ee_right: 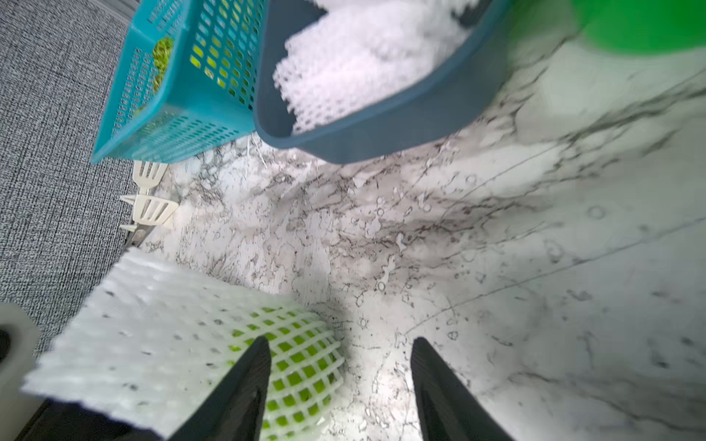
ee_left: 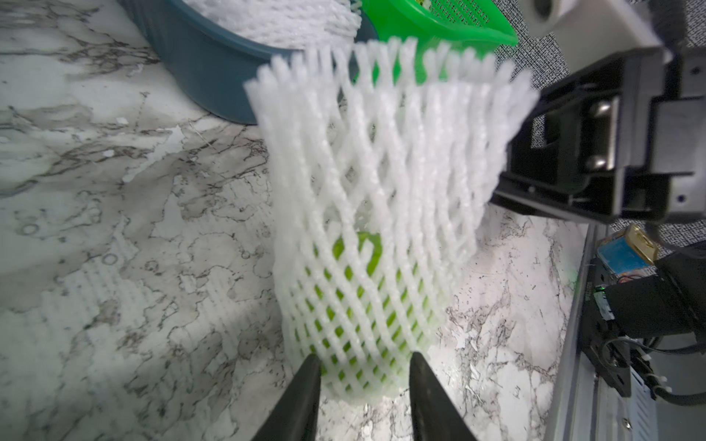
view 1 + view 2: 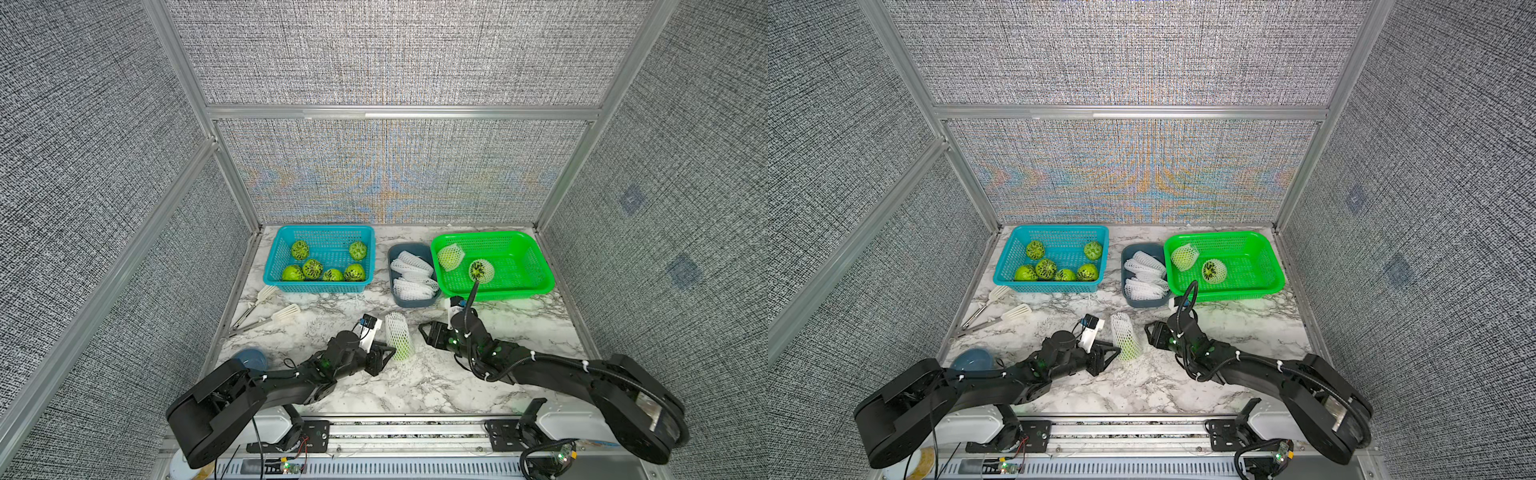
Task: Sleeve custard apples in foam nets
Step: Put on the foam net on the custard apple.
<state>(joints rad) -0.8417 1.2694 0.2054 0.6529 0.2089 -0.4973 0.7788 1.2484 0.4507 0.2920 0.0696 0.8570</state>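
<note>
One custard apple [image 3: 402,352] sits in the lower end of a white foam net [image 3: 397,328] that stands upright mid-table, its empty upper end flaring. My left gripper [image 3: 388,354] is open, its fingertips [image 2: 311,361] flanking the foot of the net [image 2: 366,229] without clamping it. My right gripper [image 1: 340,343] is open on the net's other side, with the netted fruit [image 1: 298,366] beside one finger and bare table between the jaws. Several bare custard apples [image 3: 312,268] lie in the blue basket [image 3: 324,230]. Spare foam nets [image 3: 411,274] fill a grey-blue tray [image 3: 409,305].
The green basket [image 3: 536,266] at the back right holds two netted fruits [image 3: 451,257] [image 3: 481,270]. White slotted tongs [image 3: 266,309] lie at the left, in front of the blue basket. A blue bowl [image 3: 249,361] sits by the left arm.
</note>
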